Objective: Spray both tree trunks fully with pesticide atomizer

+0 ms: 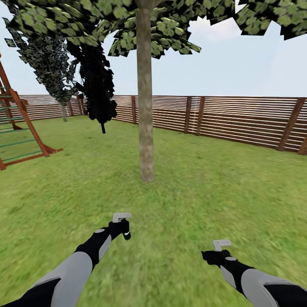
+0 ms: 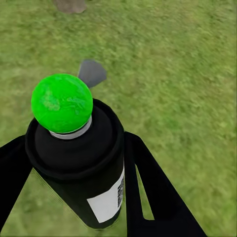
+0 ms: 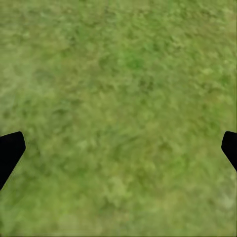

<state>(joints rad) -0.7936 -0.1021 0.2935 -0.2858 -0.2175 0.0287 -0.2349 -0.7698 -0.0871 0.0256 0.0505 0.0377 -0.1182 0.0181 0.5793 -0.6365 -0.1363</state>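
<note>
**Atomizer in left grip, trunk ahead on lawn**

Item 1: atomizer [image 2: 81, 163], black bottle with white label and bright green round cap, standing between the two black fingers of the left gripper [image 1: 123, 228], which is clamped on its body. From the head camera it shows as a small dark shape at the end of the left arm, low and left of centre.

Item 2: right gripper [image 1: 215, 253], fingers wide apart at the two sides of its wrist picture, holding nothing, only lawn [image 3: 118, 108] beneath.

Item 3: trunk [image 1: 145, 106], straight, mottled grey-brown, rising from the lawn straight ahead, well apart from both arms, slightly right of the atomizer's line. Its base [image 2: 70, 5] sits at the far end of the left wrist picture, beyond the cap. No mist or specks visible on the bark.

Item 4: fence [image 1: 238, 119] behind; playset [image 1: 17, 128] at far left; dark cypress [image 1: 99, 85] left of the trunk.

Judgement on step in hand: approach and aim. Bottle is secured but the trunk looks too far for spray to reach. Advise closing in, raising the left arm so the nozzle faces the bark squarely, then sweeping base to canopy and round the sides. Nozzle direction cannot be told
</note>
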